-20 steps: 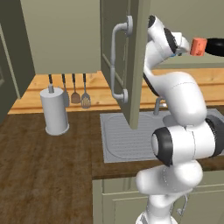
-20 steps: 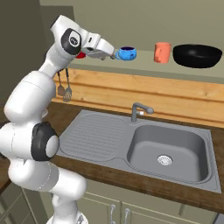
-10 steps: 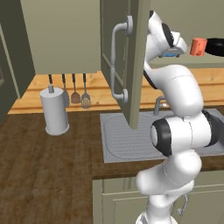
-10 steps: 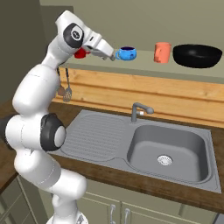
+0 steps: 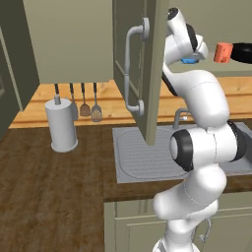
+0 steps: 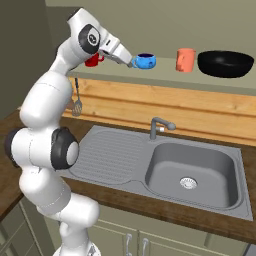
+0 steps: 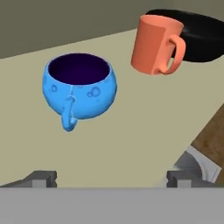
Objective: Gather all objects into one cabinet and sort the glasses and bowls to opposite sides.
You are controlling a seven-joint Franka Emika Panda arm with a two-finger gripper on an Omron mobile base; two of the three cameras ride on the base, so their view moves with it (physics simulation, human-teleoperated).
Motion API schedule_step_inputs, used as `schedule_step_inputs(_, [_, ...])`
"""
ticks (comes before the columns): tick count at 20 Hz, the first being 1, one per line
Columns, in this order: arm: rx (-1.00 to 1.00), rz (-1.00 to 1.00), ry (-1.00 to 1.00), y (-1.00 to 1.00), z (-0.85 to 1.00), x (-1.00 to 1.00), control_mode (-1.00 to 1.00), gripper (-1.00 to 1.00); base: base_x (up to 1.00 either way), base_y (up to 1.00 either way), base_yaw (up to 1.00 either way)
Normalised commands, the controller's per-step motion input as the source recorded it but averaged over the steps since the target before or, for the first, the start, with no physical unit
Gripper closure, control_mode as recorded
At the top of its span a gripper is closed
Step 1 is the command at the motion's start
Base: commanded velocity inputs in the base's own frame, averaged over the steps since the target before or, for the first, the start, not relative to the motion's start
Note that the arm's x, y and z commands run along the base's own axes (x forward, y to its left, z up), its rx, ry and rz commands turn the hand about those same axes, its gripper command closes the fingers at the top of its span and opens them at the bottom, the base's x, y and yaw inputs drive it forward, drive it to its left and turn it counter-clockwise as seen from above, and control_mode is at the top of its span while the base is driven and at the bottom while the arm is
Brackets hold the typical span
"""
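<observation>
On the open cabinet's shelf (image 6: 165, 75) the small blue bowl (image 6: 145, 61) (image 7: 81, 87) stands left of the orange-red cup (image 6: 186, 60) (image 7: 155, 43) and the wide black bowl (image 6: 225, 63) (image 7: 201, 39). The glossy red cup (image 6: 91, 61) stands further left, partly hidden behind my wrist. My gripper (image 6: 131, 62) (image 7: 113, 178) is open, just short of the blue bowl on its left side, with nothing between the fingers. In the left base view the orange-red cup (image 5: 224, 52) and black bowl (image 5: 243, 51) show to the right of my hand.
The cabinet door (image 5: 150, 74) stands open with its grey handle (image 5: 132, 69), close to my arm's left. Below are the sink (image 6: 192, 167) with faucet (image 6: 159, 127), a grey canister (image 5: 61, 125), hanging utensils (image 5: 88, 103) and the wooden counter (image 5: 54, 182).
My arm's lower links have swung into a more upright stance. The hand has stayed by the blue bowl with the jaws open. The cups and bowls have not moved.
</observation>
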Motion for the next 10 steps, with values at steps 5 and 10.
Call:
schedule_step_inputs(5, [0.0,0.08,-0.04,0.0,-0.15,0.35,-1.0,-1.0,0.0,0.0,0.0])
schedule_step_inputs(10, [0.0,0.09,0.0,-0.06,-0.09,0.5,-1.0,-1.0,0.0,0.0,0.0])
